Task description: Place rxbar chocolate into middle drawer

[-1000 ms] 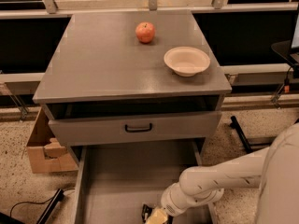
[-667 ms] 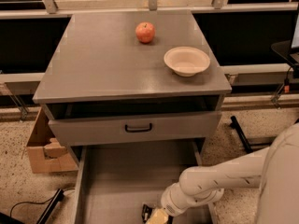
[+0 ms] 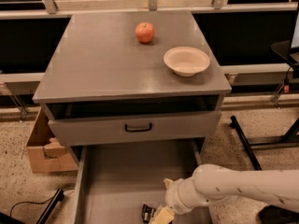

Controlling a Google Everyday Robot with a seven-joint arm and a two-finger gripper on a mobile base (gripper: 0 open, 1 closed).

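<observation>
Even overhead light falls on the cabinet top, giving a pale sheen at upper centre. The apple and bowl cast short, soft shadows. At lower centre, the gripper sits in dimmer light over the middle drawer.

Grey cabinet top, red apple at back; white bowl at right; jaws low in middle drawer

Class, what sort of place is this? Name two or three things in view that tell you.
Probably an office or lab work area, not a home: a grey drawer cabinet, speckled floor, and a cardboard box and cable beside it. The gripper sits low in the open middle drawer, by the rxbar chocolate.
</observation>
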